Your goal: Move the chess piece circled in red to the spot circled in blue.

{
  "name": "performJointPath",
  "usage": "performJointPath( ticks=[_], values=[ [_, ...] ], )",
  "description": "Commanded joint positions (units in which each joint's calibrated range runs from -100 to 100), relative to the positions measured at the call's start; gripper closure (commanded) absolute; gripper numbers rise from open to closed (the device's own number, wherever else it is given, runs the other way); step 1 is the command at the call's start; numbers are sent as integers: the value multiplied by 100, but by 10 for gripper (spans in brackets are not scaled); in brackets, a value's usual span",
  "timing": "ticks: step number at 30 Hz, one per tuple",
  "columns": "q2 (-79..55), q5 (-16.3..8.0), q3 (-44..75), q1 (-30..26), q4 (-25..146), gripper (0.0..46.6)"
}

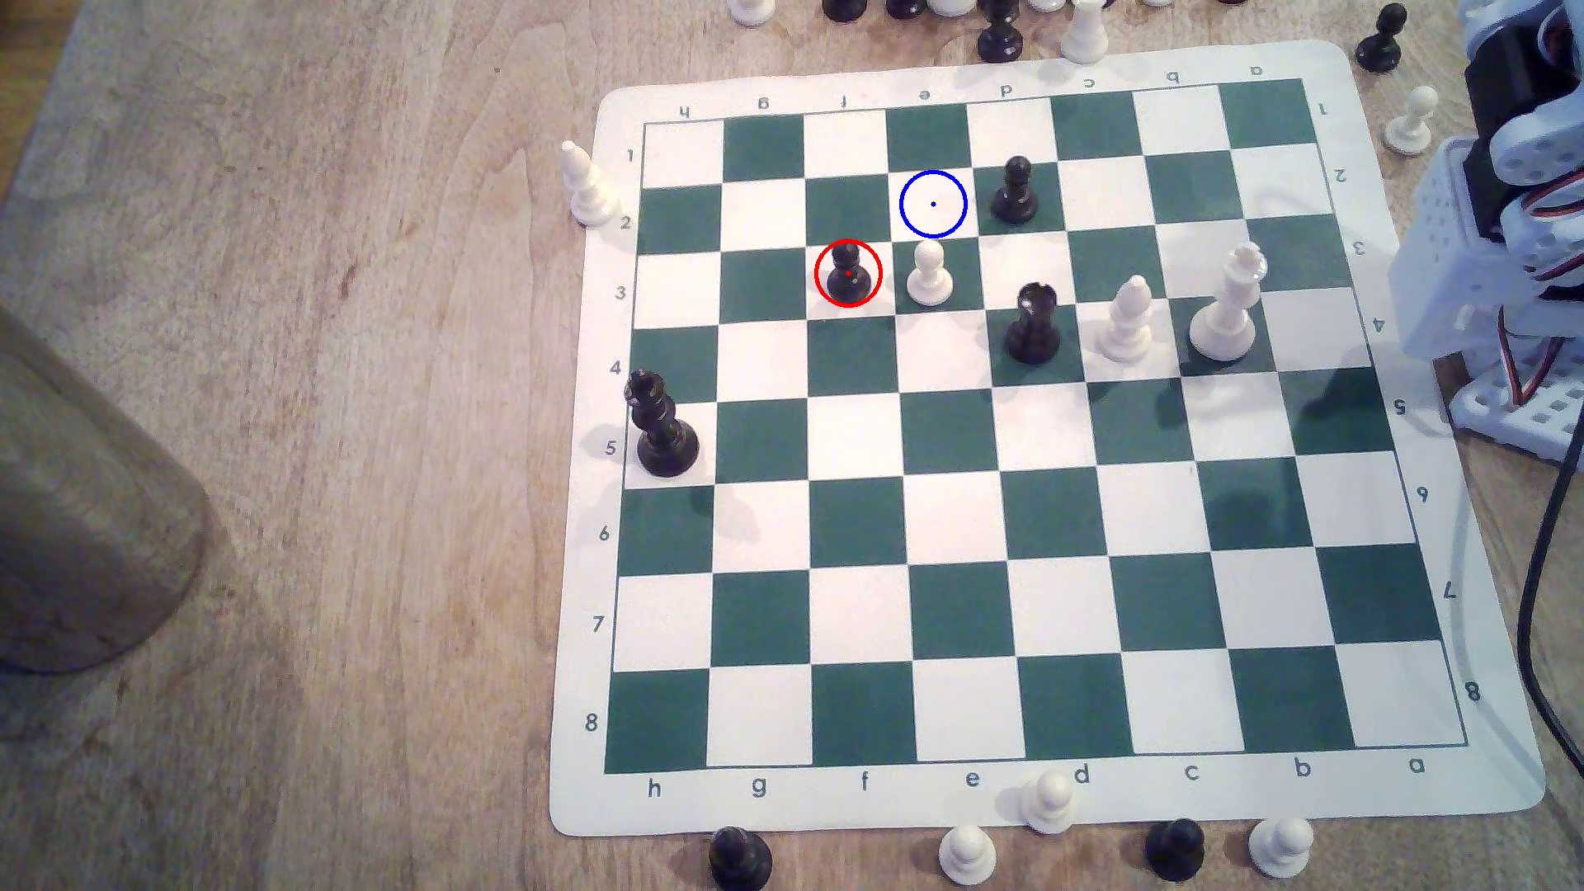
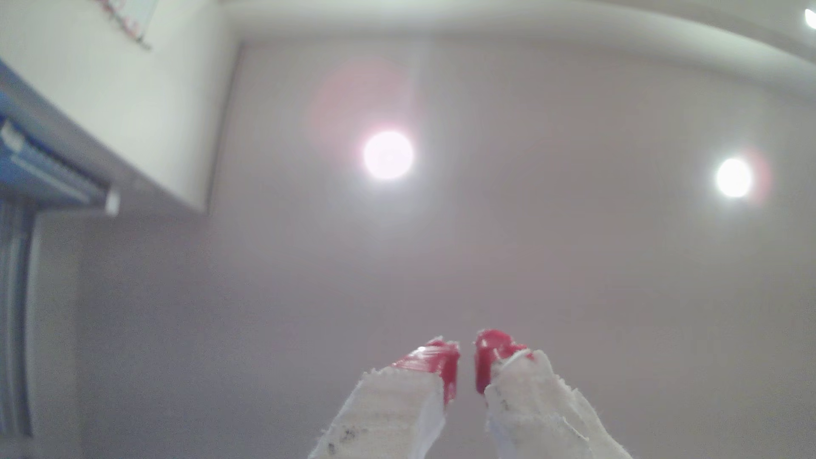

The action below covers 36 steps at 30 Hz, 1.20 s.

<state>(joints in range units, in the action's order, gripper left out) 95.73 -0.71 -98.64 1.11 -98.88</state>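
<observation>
At the exterior view's right edge the arm (image 1: 1509, 197) sits folded beside the chess mat (image 1: 1457, 771), its jaws nearly together, empty, aimed at the ceiling. The black pawn (image 1: 848, 272) stands upright, well left of it, the blue-ringed square (image 1: 933, 204) diagonally up-right. The white pawn (image 1: 929, 274) stands just right of it; a black rook (image 1: 1032, 324) lies between arm and pawn.

A home room: wooden table (image 1: 343, 428), recessed ceiling lights (image 2: 387, 155), window blind (image 2: 39, 172).

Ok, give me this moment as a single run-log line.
phase: not started | gripper: nearly shut, empty, aimed at ceiling | black pawn: upright in red ring | blue-ringed square: free | white pawn: beside black pawn
</observation>
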Motion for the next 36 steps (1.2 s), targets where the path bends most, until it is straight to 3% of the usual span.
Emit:
performJointPath(
  ticks=[1, 7, 11, 19, 28, 36],
  values=[
    [11, 24, -126, -107, 576, 444],
    [11, 24, 28, -208, 2927, 445],
    [3, -10, 689, -68, 5777, 446],
    [-48, -20, 1759, 159, 9888, 447],
    [-965, -39, 2430, 3, 12223, 447],
    [-2153, -132, 2874, 65, 12722, 429]
  ],
)
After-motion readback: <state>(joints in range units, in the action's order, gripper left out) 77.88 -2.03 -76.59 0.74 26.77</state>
